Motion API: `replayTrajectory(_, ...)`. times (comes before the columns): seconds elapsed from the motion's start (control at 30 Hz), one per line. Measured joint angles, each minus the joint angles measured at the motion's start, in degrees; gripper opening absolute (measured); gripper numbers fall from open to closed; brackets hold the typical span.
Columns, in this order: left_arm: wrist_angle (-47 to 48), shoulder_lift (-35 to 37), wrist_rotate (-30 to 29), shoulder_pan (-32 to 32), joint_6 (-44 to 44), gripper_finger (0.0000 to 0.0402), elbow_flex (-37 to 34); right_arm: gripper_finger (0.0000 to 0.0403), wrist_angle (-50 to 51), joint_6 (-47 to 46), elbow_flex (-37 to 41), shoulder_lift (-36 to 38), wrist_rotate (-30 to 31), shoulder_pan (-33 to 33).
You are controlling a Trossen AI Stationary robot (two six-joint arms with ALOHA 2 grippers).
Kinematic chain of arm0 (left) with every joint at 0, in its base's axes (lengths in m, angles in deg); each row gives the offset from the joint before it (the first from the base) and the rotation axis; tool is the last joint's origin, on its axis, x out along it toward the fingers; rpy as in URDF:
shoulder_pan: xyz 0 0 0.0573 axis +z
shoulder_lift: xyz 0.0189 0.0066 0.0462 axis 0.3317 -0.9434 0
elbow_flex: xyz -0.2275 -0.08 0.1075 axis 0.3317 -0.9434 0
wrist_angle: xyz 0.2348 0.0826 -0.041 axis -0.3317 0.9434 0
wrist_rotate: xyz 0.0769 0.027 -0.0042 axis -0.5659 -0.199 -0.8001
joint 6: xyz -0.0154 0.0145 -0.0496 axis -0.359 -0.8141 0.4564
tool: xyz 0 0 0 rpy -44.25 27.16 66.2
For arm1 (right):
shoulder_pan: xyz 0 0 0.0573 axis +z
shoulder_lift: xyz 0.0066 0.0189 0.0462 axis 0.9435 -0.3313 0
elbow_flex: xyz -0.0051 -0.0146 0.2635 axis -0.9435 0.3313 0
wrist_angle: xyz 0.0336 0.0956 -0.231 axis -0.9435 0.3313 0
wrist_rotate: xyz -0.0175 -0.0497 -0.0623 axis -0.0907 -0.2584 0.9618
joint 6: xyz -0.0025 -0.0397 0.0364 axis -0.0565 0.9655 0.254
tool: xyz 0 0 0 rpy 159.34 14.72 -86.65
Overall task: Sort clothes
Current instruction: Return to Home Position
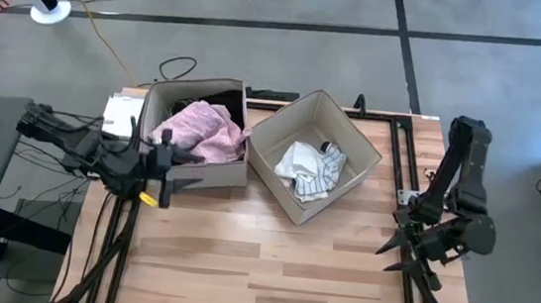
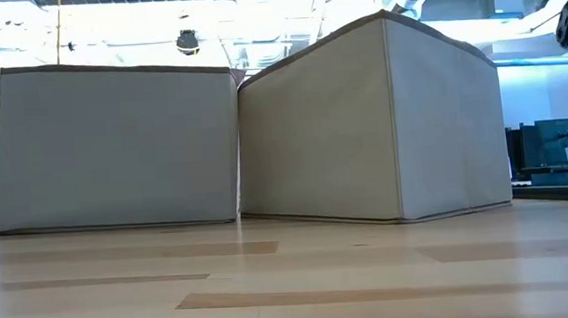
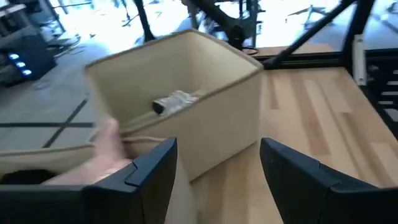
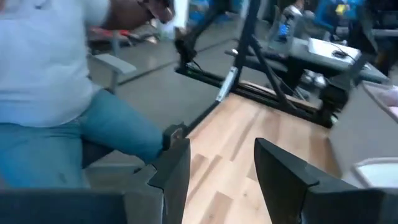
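Two beige fabric boxes stand side by side on the far half of the wooden table. The left box (image 1: 211, 174) holds a pink garment (image 1: 203, 130) and a black piece (image 1: 218, 99). In the right box (image 1: 363, 141) lie white-grey and plaid pieces (image 1: 311, 167); all are below its rim (image 3: 177, 101). My left gripper (image 1: 187, 170) hovers open at the left box's near left corner, pointing toward the boxes, with nothing between its fingers (image 3: 217, 168). My right gripper (image 1: 390, 256) hangs open and empty above the table's right edge (image 4: 221, 168).
The near half of the table (image 1: 269, 271) is bare wood. A white device (image 1: 120, 115) sits at the far left corner. Black frame rails (image 1: 405, 154) run along the right side. A seated person in a light shirt and jeans (image 4: 56, 93) shows beyond the table.
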State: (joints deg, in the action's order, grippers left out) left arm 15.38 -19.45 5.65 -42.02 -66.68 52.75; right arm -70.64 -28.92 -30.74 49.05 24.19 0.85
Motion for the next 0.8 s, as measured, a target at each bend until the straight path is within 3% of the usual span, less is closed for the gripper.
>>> replayTrajectory(0.2, -12.3, 2.4, 6.3, -3.6, 1.2, 0.0224, -10.8, 0.0191, -17.9, 13.3, 12.0, 6.7, -9.0, 0.0)
replayTrajectory(0.33, -19.7, 2.3, 8.1, -5.8, 2.2, 0.0224, -16.2, 0.0191, -22.7, 18.1, 17.6, 10.1, -14.7, -4.1)
replayTrajectory(0.5, -28.1, 2.7, 7.4, -7.4, 1.3, 0.0224, -22.8, 0.0191, -24.6, 19.1, 22.8, 15.6, -24.8, -13.1)
replayTrajectory(0.63, -34.7, 3.9, 7.1, -7.3, 0.8, 0.0224, -28.0, 0.0191, -26.7, 18.4, 26.7, 19.3, -36.2, -22.5)
replayTrajectory(0.8, -37.9, 6.5, 6.9, -6.9, 0.8, 0.0224, -32.5, 0.0191, -28.4, 15.2, 30.6, 22.2, -47.6, -34.0)
